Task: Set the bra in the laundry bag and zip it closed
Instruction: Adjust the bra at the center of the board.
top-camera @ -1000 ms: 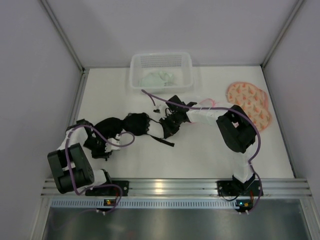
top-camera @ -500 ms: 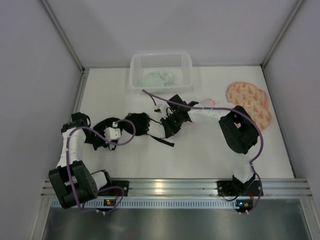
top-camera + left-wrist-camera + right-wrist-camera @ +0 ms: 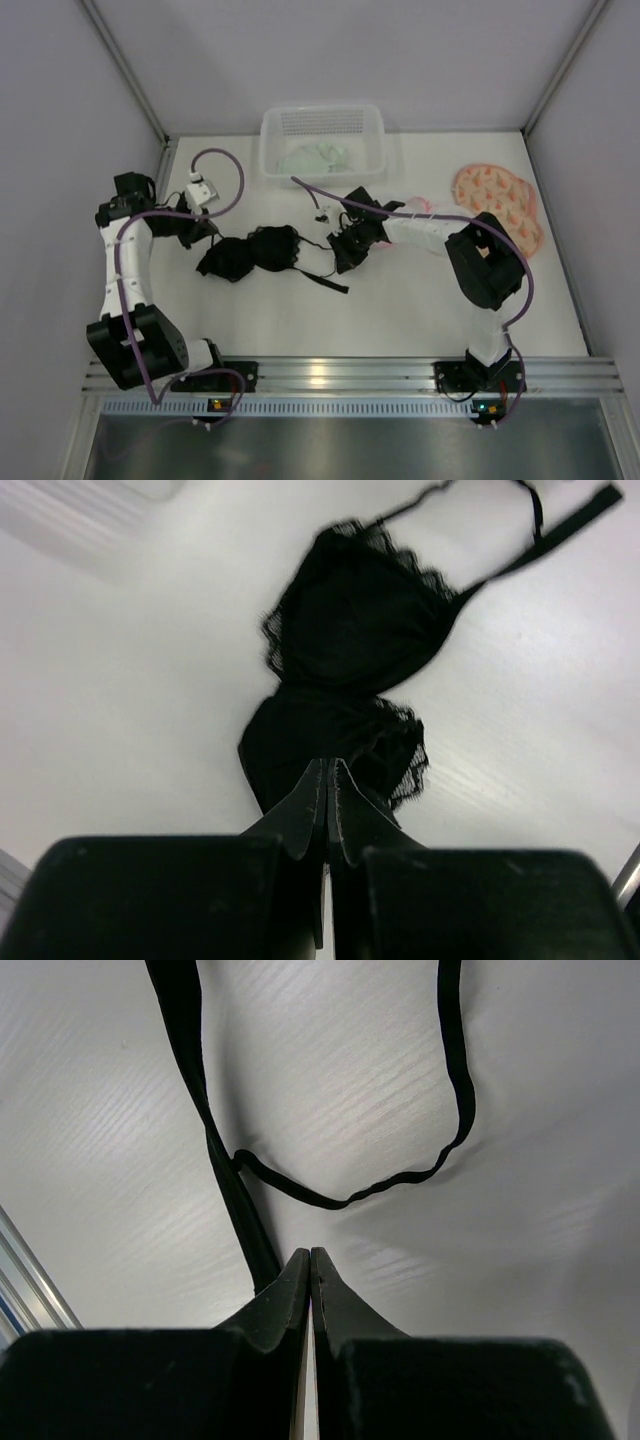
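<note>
The black lace bra (image 3: pixel 255 252) lies flat on the white table, left of centre. In the left wrist view its cups (image 3: pixel 350 650) stretch away from my left gripper (image 3: pixel 328 763). That gripper is shut, its tips over the near cup's edge, with the bra's thin black strap held between them. From above, my left gripper (image 3: pixel 205 240) hovers at the bra's upper left. My right gripper (image 3: pixel 311 1252) is shut at the bra's right end (image 3: pixel 340 258). The wide band (image 3: pixel 225 1180) runs up beside its left finger, and a thin strap (image 3: pixel 400 1182) loops just ahead. The pink patterned laundry bag (image 3: pixel 497 208) lies far right.
A white plastic basket (image 3: pixel 322 118) holding pale green cloth stands at the back centre. Enclosure walls rise on the left, right and back. A metal rail (image 3: pixel 340 375) runs along the near edge by the arm bases.
My left arm swung from the bra's near left up to its far left, and its gripper went from partly open to shut. The bra and the right arm barely shifted.
</note>
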Robot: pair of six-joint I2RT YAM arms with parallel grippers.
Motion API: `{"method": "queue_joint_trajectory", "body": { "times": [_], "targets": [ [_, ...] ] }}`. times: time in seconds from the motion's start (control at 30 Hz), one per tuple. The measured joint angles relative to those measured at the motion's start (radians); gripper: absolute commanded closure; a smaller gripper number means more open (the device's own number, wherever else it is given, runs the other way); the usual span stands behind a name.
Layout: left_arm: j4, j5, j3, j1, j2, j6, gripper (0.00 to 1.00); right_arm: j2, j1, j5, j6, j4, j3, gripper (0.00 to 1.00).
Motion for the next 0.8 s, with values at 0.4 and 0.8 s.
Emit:
{"method": "queue_joint_trajectory", "body": {
  "times": [0.4,0.8],
  "targets": [
    [0.508,-0.087,0.272,-0.008,0.209,-0.815,1.00,-0.014,-0.001,0.000,-0.040,-0.031,-0.024,1.00],
    [0.801,-0.448,0.319,-0.012,0.663,-1.287,1.00,-0.016,-0.001,0.000,-0.068,-0.074,-0.024,1.00]
  ]
}}
